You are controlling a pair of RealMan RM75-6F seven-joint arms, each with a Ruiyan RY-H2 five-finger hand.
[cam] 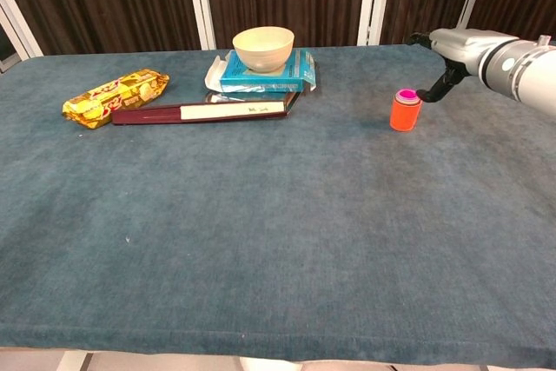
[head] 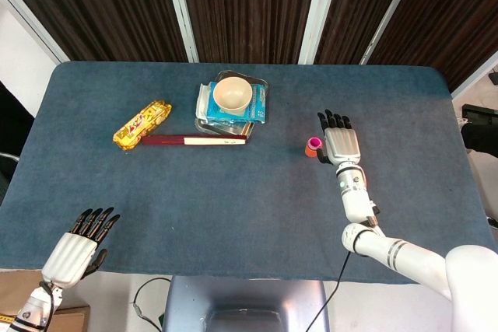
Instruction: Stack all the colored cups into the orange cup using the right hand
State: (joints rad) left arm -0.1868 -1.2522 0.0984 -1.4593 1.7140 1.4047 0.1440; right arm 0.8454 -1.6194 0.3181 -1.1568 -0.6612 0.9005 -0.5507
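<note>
Over on the right side of the frame, the orange cup (cam: 405, 114) sits on the blue table (cam: 261, 215) with the pink cup (cam: 406, 95) already nested in it, only its rim poking out. No other loose cups show anywhere, so I'd say the stacking is pretty much done and all that's left is pulling the arm away. The right hand (head: 342, 144) is just beside the stack on its right, holding nothing, fingers (head: 333, 120) stretched out and apart; one dark fingertip looks close to the pink rim, can't tell if it touches. The left hand (head: 78, 248) idles at the lower left, fingers extended, empty.
</note>
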